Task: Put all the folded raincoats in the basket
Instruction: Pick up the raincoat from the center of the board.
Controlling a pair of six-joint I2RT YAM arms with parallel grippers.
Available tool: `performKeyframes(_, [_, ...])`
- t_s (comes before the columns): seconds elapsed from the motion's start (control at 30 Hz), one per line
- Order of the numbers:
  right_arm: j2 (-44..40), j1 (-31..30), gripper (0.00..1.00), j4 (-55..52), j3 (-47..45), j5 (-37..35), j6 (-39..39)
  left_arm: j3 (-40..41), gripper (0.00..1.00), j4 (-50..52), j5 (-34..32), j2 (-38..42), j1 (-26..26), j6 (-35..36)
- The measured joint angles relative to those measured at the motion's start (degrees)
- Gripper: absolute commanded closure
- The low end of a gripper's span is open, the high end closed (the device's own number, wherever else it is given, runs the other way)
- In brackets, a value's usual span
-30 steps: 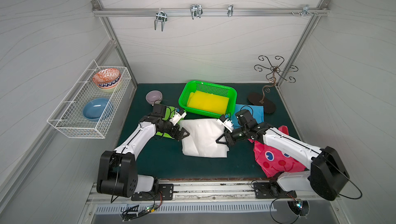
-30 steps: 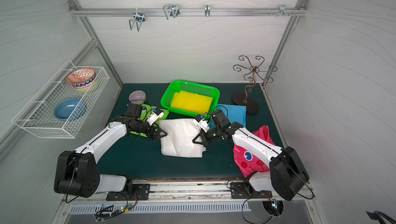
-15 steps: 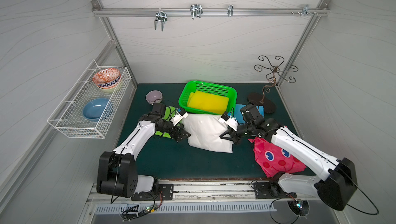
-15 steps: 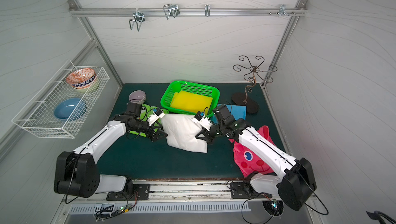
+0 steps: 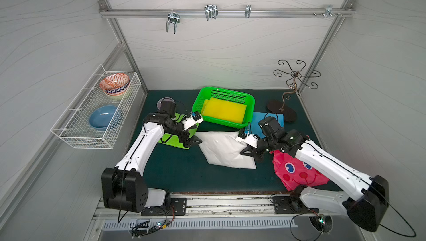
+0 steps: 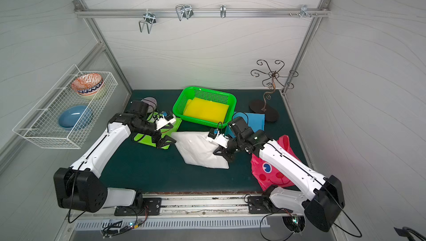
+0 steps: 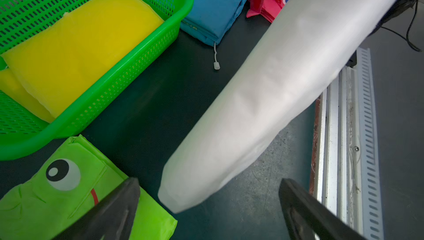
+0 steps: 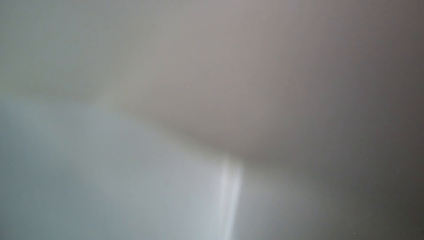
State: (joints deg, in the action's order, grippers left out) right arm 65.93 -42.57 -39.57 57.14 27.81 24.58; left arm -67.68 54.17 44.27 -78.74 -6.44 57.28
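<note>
Our right hand (image 5: 250, 155) pinches the right edge of the white raincoat (image 5: 224, 150). The folded coat sits tilted just outside the near rim of the green basket (image 5: 222, 123), with only a narrow strip of dark surface (image 5: 175, 170) between them. Our left hand (image 5: 192, 142) stands wide open and empty at the coat's left corner. Between the coat and the front edge, the surface lies bare, with room to move. We count five folded coats: the white one, a yellow raincoat (image 5: 224, 110) inside the basket, a blue raincoat (image 5: 257, 123), a pink raincoat (image 5: 297, 170) and a green frog-faced raincoat (image 5: 175, 142). We count two baskets and two hands.
</note>
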Motion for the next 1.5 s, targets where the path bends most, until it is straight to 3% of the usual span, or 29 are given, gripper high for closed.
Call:
performKeyframes(0.2, [-0.5, 2.1, 1.0, 0.1, 0.7, 4.1, -1.6, -0.1, 0.01, 0.0, 1.0, -2.4, -1.2, 0.8])
performKeyframes(0.43, [-1.2, 13.7, 1.0, 8.4, 1.2, 16.3, -14.2, -0.4, 0.0, -4.6, 4.1, -1.9, 3.5, -10.1])
performKeyframes(0.9, [11.5, 14.5, 1.0, 18.7, 13.1, 19.6, -28.4, 0.1, 0.01, -12.9, 3.4, -0.6, 5.3, -22.8])
performKeyframes(1.03, [13.2, 14.5, 1.0, 19.9, 14.0, 20.0, -31.3, 1.0, 0.0, -16.0, 5.8, -0.6, 5.3, -26.9])
performKeyframes(1.2, [12.0, 14.5, 1.0, 21.2, 9.9, 19.2, -37.5, 7.2, 0.0, -17.6, 8.5, -0.5, 4.4, -21.0])
performKeyframes(1.5, [15.1, 14.6, 1.0, 23.6, 8.5, 17.9, -60.8, 14.3, 0.0, -27.3, 2.2, -0.4, -2.0, -11.8])
